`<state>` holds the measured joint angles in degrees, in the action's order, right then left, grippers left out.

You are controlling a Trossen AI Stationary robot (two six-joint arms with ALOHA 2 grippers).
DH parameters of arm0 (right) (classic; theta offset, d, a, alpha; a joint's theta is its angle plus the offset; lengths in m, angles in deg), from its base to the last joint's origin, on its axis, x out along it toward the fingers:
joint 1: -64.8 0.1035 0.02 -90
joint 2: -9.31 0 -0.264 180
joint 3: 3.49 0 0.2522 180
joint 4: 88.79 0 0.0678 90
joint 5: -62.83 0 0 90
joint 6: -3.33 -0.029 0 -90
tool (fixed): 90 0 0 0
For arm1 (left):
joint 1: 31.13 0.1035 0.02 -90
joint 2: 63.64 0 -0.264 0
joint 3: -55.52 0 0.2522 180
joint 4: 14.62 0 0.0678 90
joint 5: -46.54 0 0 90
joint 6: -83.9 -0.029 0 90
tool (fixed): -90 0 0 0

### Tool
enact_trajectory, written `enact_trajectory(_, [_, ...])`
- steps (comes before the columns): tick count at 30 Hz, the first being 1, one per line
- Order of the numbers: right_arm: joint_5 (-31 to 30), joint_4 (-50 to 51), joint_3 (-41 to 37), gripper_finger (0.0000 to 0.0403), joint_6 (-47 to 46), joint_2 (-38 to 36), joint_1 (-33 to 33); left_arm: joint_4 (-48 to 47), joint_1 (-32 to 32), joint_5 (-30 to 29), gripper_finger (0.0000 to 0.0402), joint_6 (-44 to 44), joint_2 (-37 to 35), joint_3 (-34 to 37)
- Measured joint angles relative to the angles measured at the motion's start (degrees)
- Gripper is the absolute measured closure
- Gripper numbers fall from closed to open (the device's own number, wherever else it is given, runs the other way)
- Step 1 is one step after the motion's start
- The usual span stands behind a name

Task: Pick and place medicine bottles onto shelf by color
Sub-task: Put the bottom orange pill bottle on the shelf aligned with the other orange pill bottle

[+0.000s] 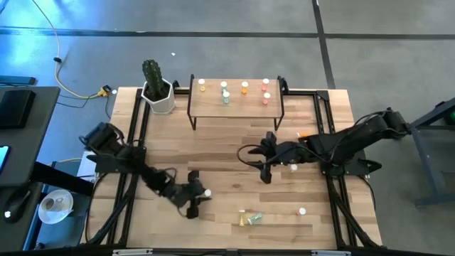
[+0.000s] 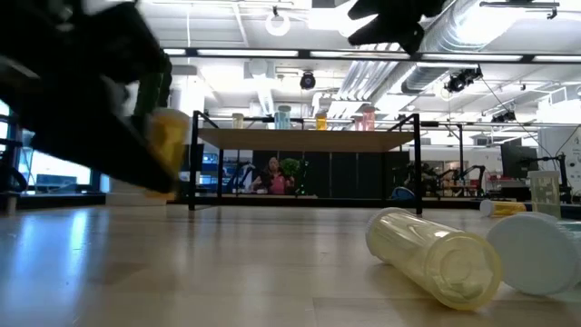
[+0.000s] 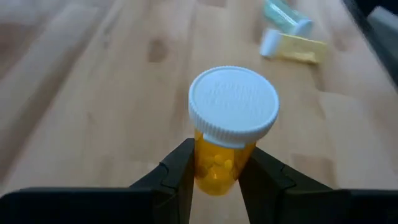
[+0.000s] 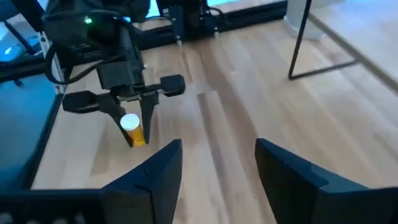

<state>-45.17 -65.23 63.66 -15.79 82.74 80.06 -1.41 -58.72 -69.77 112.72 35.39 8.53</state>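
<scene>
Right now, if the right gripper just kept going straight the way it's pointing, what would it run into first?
Likely the left gripper, shut on the orange bottle. The right gripper stands open and empty, with only bare table between, though depth is unclear.

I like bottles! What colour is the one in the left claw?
Orange bottle, white cap; clearest in the left wrist view.

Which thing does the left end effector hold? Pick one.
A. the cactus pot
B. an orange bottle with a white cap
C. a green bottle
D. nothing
B: in the left wrist view the left end effector is shut on the orange bottle, fingers pinching its body below the white cap.
</scene>
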Motion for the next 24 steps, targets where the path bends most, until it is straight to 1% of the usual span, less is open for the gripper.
enact_trajectory(2, [1.05,-1.74,0.0,0.0205,2.41,0.6,-1.08,0.37,3.1,2.45,0.0306,-1.98,-0.83,-0.01])
enact_trajectory(6, [5.61,-6.38,0.0,0.0204,7.64,3.31,-3.68,0.49,8.98,6.21,0.0306,-6.05,-1.85,-0.01])
enact_trajectory(13, [11.53,-14.02,0.0,0.0204,16.61,8.97,-7.1,1.33,17.49,13.24,0.0306,-12.39,-1.93,-0.04])
enact_trajectory(19, [15.27,-21.14,0.0,0.0204,18.11,13.67,-9.56,2.0,23.27,18.37,0.0306,-16.98,-1.93,-0.04])
enact_trajectory(22, [18.6,-23.07,0.02,0.0204,17.8,15.08,-10.9,1.67,25.6,19.06,0.0306,-17.42,-1.93,-0.37])
enact_trajectory(24, [20.28,-23.77,0.01,0.0204,17.12,15.72,-11.8,1.39,26.93,19.29,0.0306,-19.39,-1.93,-1.2])
